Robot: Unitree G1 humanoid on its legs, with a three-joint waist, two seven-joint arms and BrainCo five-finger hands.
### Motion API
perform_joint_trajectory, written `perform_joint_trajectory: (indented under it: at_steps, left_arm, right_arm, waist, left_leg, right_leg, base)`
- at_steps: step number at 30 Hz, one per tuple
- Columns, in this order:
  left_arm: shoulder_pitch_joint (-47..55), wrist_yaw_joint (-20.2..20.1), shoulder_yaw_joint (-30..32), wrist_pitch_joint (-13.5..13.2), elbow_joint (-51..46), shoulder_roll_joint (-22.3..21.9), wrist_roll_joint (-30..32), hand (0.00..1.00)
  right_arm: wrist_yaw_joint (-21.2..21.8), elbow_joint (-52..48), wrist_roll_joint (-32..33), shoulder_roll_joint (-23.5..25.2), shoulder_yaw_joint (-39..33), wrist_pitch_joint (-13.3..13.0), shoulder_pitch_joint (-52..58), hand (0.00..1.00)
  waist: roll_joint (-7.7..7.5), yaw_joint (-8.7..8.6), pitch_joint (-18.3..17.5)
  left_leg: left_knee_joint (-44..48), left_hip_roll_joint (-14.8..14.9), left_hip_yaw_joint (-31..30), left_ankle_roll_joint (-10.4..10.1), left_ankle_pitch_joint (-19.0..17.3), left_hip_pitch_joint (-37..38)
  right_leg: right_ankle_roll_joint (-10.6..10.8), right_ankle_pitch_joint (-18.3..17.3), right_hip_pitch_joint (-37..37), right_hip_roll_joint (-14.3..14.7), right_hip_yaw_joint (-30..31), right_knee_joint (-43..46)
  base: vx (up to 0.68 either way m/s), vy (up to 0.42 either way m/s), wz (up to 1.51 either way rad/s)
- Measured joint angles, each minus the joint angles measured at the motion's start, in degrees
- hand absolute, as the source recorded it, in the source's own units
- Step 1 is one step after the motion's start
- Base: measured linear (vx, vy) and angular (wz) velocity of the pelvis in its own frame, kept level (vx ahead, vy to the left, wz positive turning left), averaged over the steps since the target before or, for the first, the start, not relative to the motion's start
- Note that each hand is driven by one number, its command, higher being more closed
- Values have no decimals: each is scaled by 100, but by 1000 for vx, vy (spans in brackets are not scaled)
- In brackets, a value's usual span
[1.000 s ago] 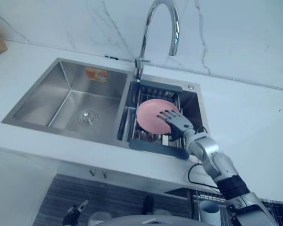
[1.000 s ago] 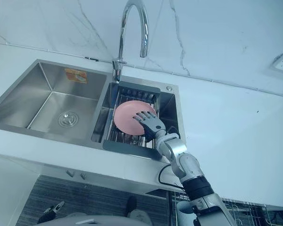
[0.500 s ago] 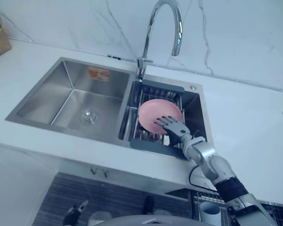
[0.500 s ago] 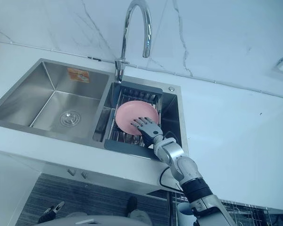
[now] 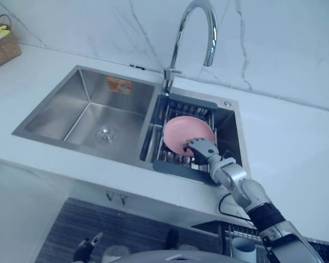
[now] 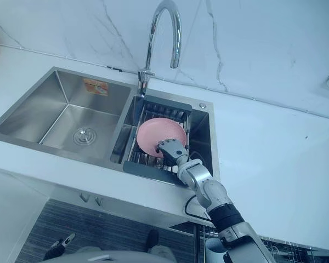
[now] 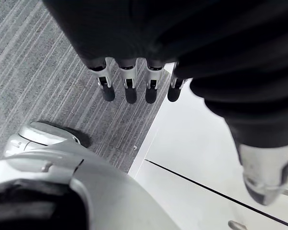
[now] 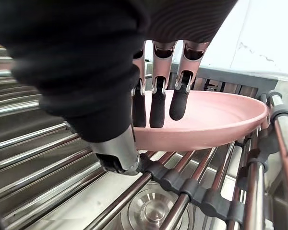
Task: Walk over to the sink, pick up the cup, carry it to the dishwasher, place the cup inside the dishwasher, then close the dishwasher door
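A shallow pink dish (image 5: 186, 131) leans on the dark wire rack (image 5: 181, 167) in the sink's right basin; no cup sits in the sink. My right hand (image 5: 200, 149) is at the dish's near rim. In the right wrist view its fingers (image 8: 158, 103) curl down into the dish (image 8: 216, 115) and the thumb (image 8: 117, 153) sits under the rim, so the hand is closing on the dish. My left hand (image 7: 129, 86) hangs low with straight fingers over the grey striped floor, open and empty.
A tall curved faucet (image 5: 194, 33) rises behind the rack. The left basin (image 5: 93, 118) holds only its drain. A woven basket (image 5: 3, 46) stands on the counter at the far left. Below the counter at the right, a white cup (image 5: 243, 247) sits in a wire rack.
My right hand's fingers, spread flat over the dish before, have curled down over its near rim. The camera has shifted a little.
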Motion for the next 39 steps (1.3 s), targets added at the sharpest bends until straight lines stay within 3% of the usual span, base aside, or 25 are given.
perform_joint_trajectory:
  at_steps: [4, 15, 27, 34, 39]
  left_arm:
    - [-1, 1, 1, 0, -4, 1, 0, 0]
    - [6, 12, 7, -2, -44, 0, 0, 0]
    - [148, 115, 36, -58, -56, -3, 0, 0]
    - [175, 117, 36, -118, -55, -10, -4, 0]
    - [177, 118, 35, -167, -53, -14, -7, 0]
  right_arm:
    - [-224, 40, 80, 0, -5, 103, -8, 100]
    - [-526, 70, 508, 3, -56, 62, 33, 100]
    - [-1109, -1245, 1231, 2, -762, -382, 431, 100]
    - [-1121, -1630, 1446, 1, -813, -673, 479, 100]
    - [-1056, -1630, 1463, 1, -814, -709, 479, 100]
  waist:
    - [-4, -3, -3]
    - [-2, -30, -1]
    - [31, -77, 4]
    - [83, -100, 21]
    - [123, -97, 30]
  left_leg:
    - [-78, 2, -4, -10, 49, 14]
    - [-80, 3, -5, -10, 55, 14]
    - [-75, 5, 45, -9, 55, 65]
    - [-80, 10, 146, -8, 53, 104]
    - [-81, 13, 145, -8, 53, 103]
  right_leg:
    - [-1, 0, -13, 0, -8, 0]
    - [-1, 1, -13, 1, -1, 0]
    - [-2, 2, -9, 12, 79, 0]
    - [-13, 13, -10, 16, 147, 0]
    - [-14, 14, -11, 16, 144, 0]
  base:
    - [0, 0, 0]
    - [0, 0, 0]
    - [0, 0, -2]
    - [-10, 11, -6]
    - [0, 0, 0]
